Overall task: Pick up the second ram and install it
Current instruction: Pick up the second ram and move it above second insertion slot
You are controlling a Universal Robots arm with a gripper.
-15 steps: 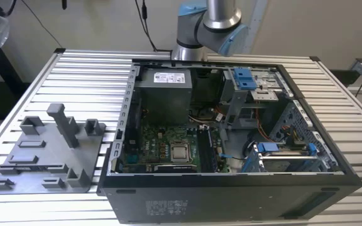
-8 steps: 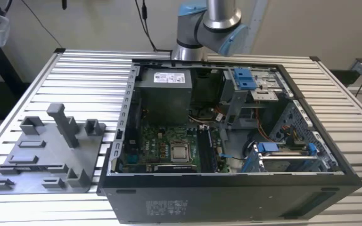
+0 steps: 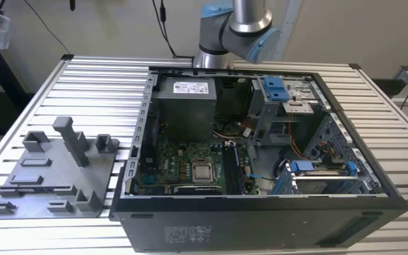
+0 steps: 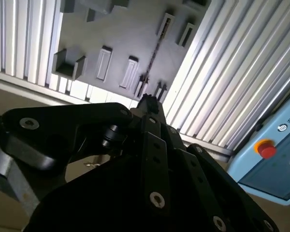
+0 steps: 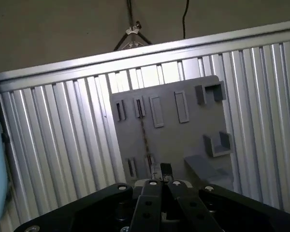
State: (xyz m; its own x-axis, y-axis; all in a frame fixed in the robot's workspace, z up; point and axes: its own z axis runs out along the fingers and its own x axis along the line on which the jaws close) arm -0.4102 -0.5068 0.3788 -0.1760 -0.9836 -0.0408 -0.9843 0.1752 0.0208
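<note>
Well below the end effector [image 5: 159,169] stands the second ram [image 5: 145,140].

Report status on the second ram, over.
Gripper shut, hovering high over the fixture plate. Second ram standing on edge in the plate's slots, not yet picked. Nothing between them.
</note>
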